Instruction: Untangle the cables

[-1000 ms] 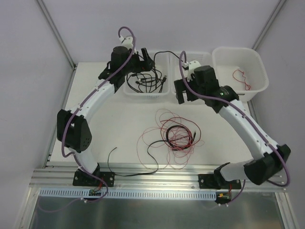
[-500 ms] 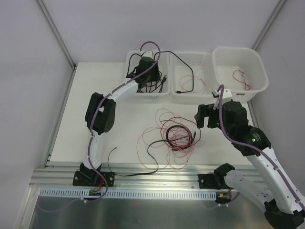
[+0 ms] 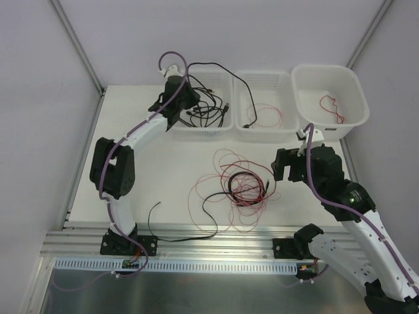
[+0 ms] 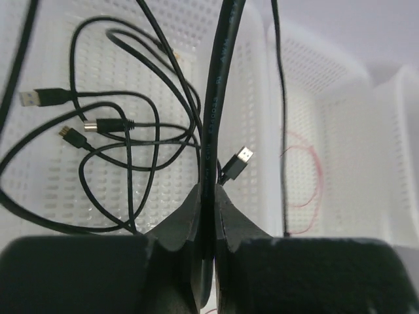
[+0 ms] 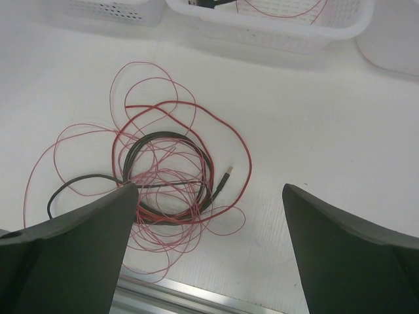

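Note:
The cables lie in four places. A tangle (image 3: 239,186) of thin red wires and a black cord rests on the table's middle; its plug (image 5: 224,178) shows in the right wrist view. More black cables (image 3: 206,112) fill the left basket (image 3: 216,133). My left gripper (image 3: 183,95) hangs at that basket's left rim, shut on a thick black cable (image 4: 216,98) that arcs over into the middle basket (image 3: 263,136). In the left wrist view my left gripper (image 4: 208,194) pinches the cord tightly. My right gripper (image 3: 283,167) hovers open just right of the tangle, and my right gripper (image 5: 209,188) holds nothing.
A thin red wire (image 4: 304,183) loops in the middle basket. The right basket (image 3: 357,121) holds a short red wire (image 3: 330,106). One black cord end (image 3: 154,219) trails toward the metal rail (image 3: 216,245) at the table's front edge.
My left gripper dipped into the left basket, shut on the thick black cable and drew back left with it. My right arm swung from the middle basket down beside the tangle, still open.

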{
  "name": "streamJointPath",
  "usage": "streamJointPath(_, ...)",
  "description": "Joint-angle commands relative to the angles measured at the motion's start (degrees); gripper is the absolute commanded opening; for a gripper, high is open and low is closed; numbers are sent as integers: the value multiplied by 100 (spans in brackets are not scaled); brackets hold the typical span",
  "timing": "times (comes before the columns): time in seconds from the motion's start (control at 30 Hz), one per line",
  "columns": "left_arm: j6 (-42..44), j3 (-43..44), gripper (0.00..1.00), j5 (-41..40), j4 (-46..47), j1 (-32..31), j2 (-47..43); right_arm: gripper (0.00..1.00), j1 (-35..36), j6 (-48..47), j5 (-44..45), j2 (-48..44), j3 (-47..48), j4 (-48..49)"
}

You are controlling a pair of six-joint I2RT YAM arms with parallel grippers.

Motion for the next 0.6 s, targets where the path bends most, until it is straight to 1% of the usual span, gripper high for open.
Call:
streamJointPath(0.0, -1282, -766, 0, 398, 1183, 481, -831, 97, 16, 133, 56, -85, 6, 48)
streamJointPath(0.03, -1460, -1195, 0, 634, 1673, 674, -989, 97, 24, 133, 65, -94, 15, 13)
streamJointPath(0.07, -1592, -1364, 0, 706, 1895, 745, -1043, 97, 16, 133, 82, -103, 24, 4)
streamJointPath(0.13, -1699, -1567, 0, 751, 2003, 877, -1122, 97, 24, 116, 126, -138, 24, -31)
streamJointPath(0.23, -1567, -1656, 0, 742, 1942, 913, -1157, 97, 16, 115, 135, -147, 42, -66)
streamJointPath(0.33, -1322, -1639, 0, 558, 1504, 922, -1140, 97, 24, 124, 109, -147, 33, -57)
streamJointPath(0.37, -1286, -1612, 0, 296, 1085, 922, -1122, 97, 24, 133, 109, -147, 24, -57)
streamJointPath(0.47, -1084, -1630, 0, -91, 739, 965, -1026, 97, 24, 116, 109, -112, -37, -40)
streamJointPath(0.57, -865, -1472, 3, -198, 326, 975, -807, 97, 24, 72, 109, 28, -81, 4)
